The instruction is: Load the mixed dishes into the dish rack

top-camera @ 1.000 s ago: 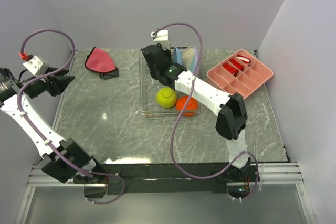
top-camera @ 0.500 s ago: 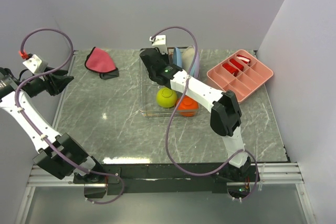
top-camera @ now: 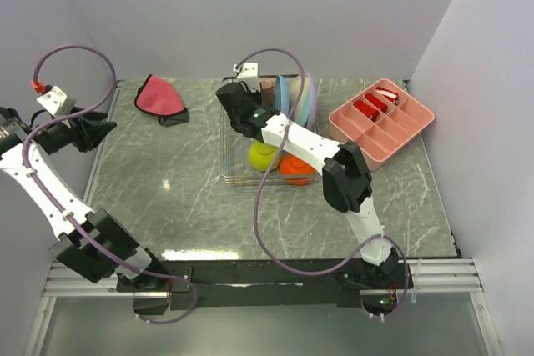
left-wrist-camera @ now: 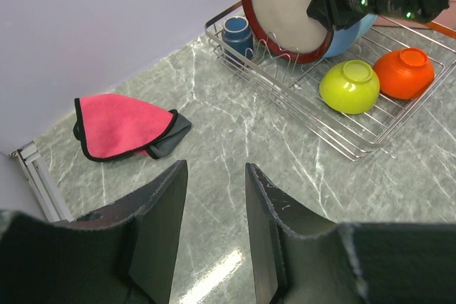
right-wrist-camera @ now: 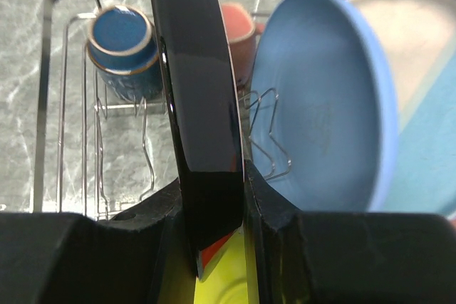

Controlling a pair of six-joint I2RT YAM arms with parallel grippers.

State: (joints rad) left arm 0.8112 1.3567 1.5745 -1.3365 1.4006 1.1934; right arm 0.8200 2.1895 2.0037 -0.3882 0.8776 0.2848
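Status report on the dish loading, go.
Left gripper: jaws open, empty, off to the left. Right gripper: jaws shut on red-rimmed cream plate, edge-up over dish rack. Light-blue plate racked close beside it.

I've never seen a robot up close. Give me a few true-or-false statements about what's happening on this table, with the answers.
1. The right gripper is clamped on the red-rimmed plate. True.
2. The left gripper is holding the pink cloth. False: it is open and empty, and the cloth lies on the table.
3. The yellow-green bowl and the orange bowl sit upside down in the dish rack. True.
4. The blue mug stands on the table outside the rack. False: it is inside the rack, in a corner.
5. The light-blue plate lies flat. False: it stands on edge in the rack.
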